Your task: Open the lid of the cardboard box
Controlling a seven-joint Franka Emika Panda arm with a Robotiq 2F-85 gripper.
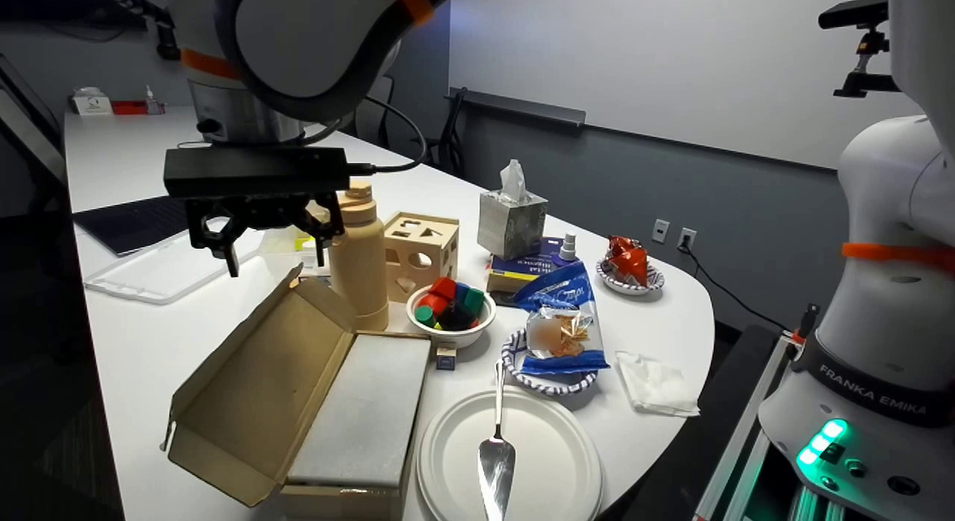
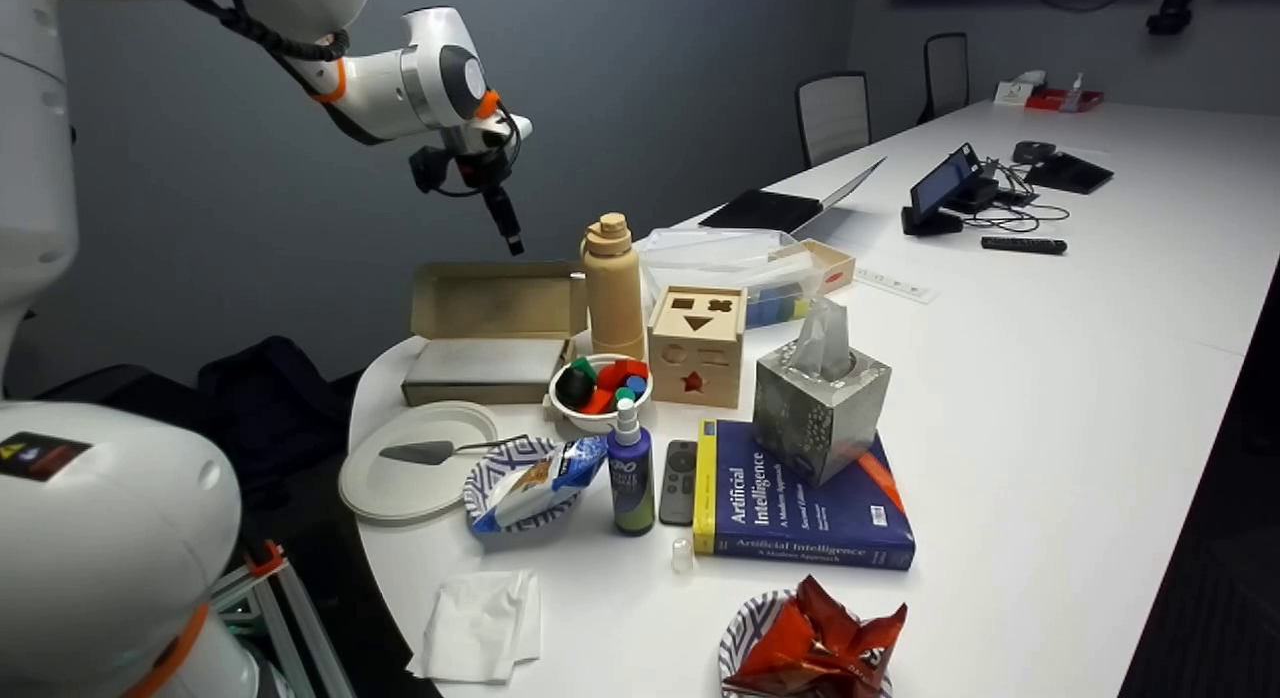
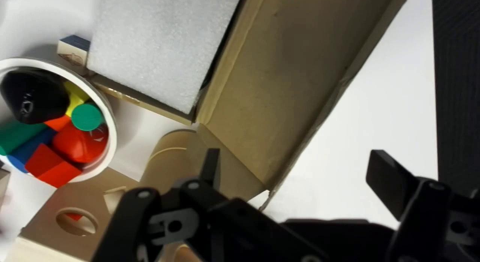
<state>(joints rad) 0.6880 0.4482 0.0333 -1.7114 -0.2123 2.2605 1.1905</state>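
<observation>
The cardboard box (image 1: 342, 502) lies on the white table and also shows in an exterior view (image 2: 485, 391) and the wrist view (image 3: 140, 98). A pale grey foam slab (image 1: 365, 409) fills its inside. The brown lid (image 1: 257, 372) is hinged up and leans back from the box; it stands open in an exterior view (image 2: 500, 303) too. My gripper (image 1: 277, 260) is open and empty above the lid's far corner. In the wrist view the gripper (image 3: 294, 155) has its fingers wide apart, with the lid's (image 3: 296, 67) free edge showing between them.
A tan bottle (image 1: 359, 260) stands close to the box's far end, beside the wooden block toy (image 1: 421, 256). A bowl of colored blocks (image 1: 451, 338), a small wooden cube (image 1: 445, 357) and a plate (image 1: 552, 446) with a cake server (image 1: 496, 461) are near the box.
</observation>
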